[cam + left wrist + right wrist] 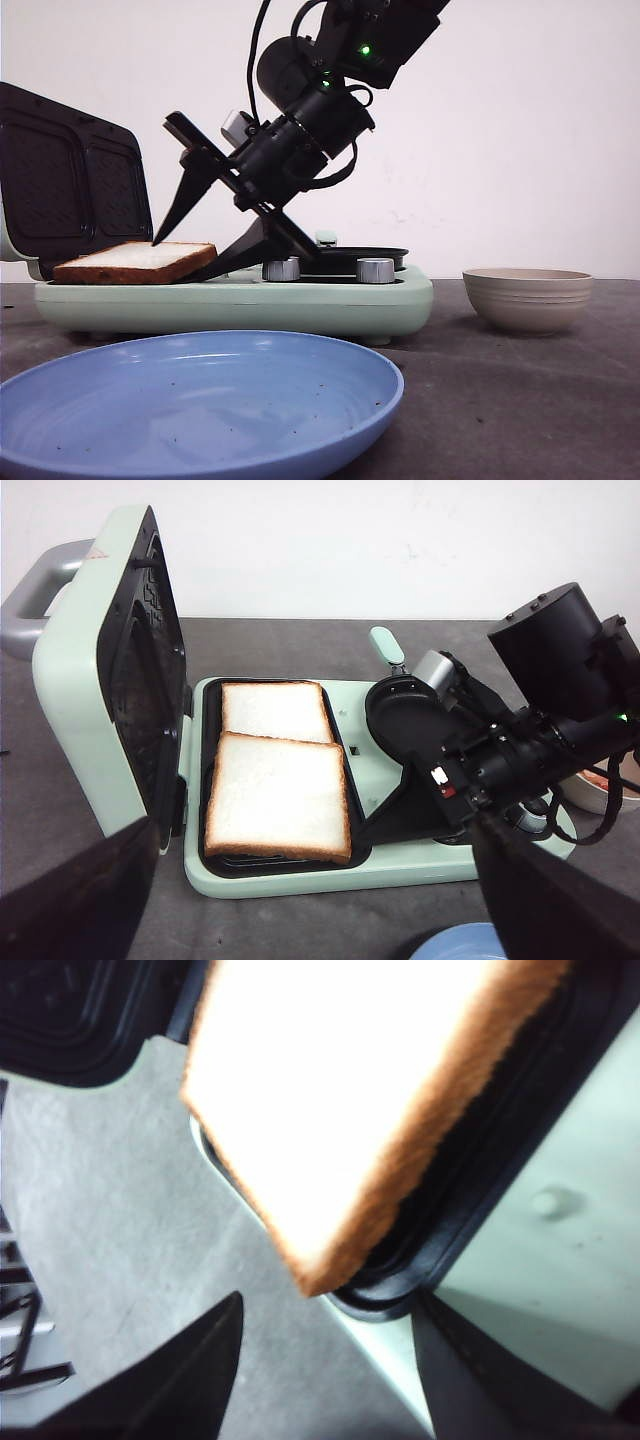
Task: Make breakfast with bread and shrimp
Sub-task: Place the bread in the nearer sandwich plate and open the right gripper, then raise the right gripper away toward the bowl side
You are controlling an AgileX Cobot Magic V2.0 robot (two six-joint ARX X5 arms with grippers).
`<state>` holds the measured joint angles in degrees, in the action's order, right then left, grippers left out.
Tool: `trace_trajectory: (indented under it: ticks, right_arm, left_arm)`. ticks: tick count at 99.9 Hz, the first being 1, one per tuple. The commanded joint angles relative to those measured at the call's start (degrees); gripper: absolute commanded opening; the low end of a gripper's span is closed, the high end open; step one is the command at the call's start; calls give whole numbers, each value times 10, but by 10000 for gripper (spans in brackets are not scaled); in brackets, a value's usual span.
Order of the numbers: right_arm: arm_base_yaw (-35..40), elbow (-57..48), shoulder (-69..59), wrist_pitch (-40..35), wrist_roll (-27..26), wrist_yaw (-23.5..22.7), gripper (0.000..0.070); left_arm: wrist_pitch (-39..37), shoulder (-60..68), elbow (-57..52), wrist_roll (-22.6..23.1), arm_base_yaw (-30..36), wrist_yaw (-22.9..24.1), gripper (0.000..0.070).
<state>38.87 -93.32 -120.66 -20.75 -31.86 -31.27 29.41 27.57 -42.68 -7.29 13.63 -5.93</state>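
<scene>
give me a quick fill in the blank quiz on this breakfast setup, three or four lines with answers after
1. The sandwich maker holds ____ slices of bread.
2. Its lid is ____.
3. The plate in front is ____ in colour.
4. The right claw, beside the nearer slice, is ____.

Missing words: two; open; blue; open

Two square slices of white bread (pixel 279 780) with golden-brown crusts lie in the dark plate well of my sandwich maker (pixel 390 865), one behind the other and touching edge to edge. The front slice sits slightly raised, its corner jutting over the well's rim at the front edge of the appliance, while the rear slice lies flat and lower. The shrimp (pixel 600 775) show only as a pinkish patch in the bowl (pixel 610 798) past the appliance's far end.
</scene>
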Motion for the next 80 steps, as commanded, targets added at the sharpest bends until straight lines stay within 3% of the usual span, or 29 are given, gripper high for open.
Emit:
trace_trajectory:
  ticks: [1, 15, 39, 54, 80]
  right_arm:
    - [2, -5, -2, -13, 14, 13, 343]
    - [-2, -5, 17, -22, 34, 21, 344]
    - [-8, -5, 83, -24, 73, 83, 343]
    - [-12, -5, 139, -42, 115, 150, 343]
    - [-12, -5, 235, -124, 225, 314, 329]
  left_arm:
    - [-7, 0, -3, -3, 2, 2, 549]
    - [-7, 0, -3, -3, 2, 2, 550]
    - [-6, 0, -3, -3, 2, 2, 550]
    - [-6, 0, -3, -2, 2, 2, 550]
    - [-6, 0, -3, 8, 2, 2, 550]
